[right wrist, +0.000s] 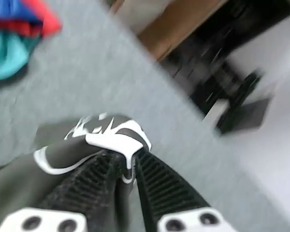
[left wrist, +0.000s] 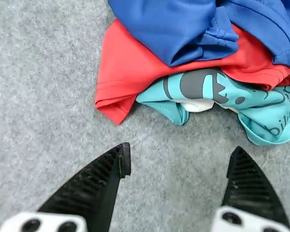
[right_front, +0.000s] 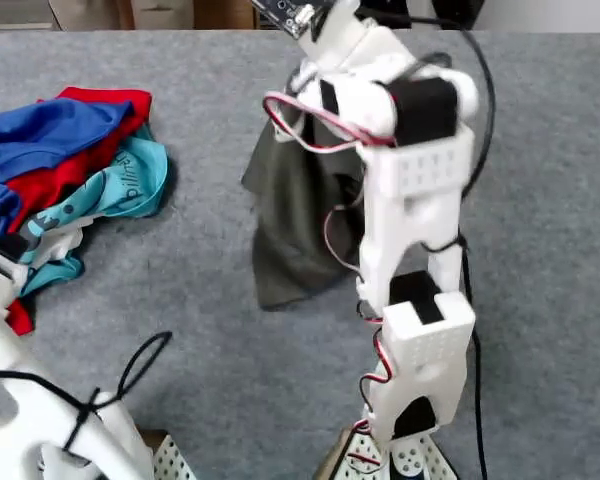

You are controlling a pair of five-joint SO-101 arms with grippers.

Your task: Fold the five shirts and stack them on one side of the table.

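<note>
Right arm [right_front: 410,200] reared up tall, elbow bent, wrist tipped forward. Right gripper [right wrist: 130,162] pinched tight on a dark shirt [right_front: 290,220], which hangs below it. Left arm [right_front: 30,420] sits low. Left gripper [left wrist: 179,154] spread wide, aimed downward.

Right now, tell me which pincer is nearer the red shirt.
Left. The left pincer hangs open just beside the red shirt; the right pincer is far off, shut on the dark shirt.
</note>
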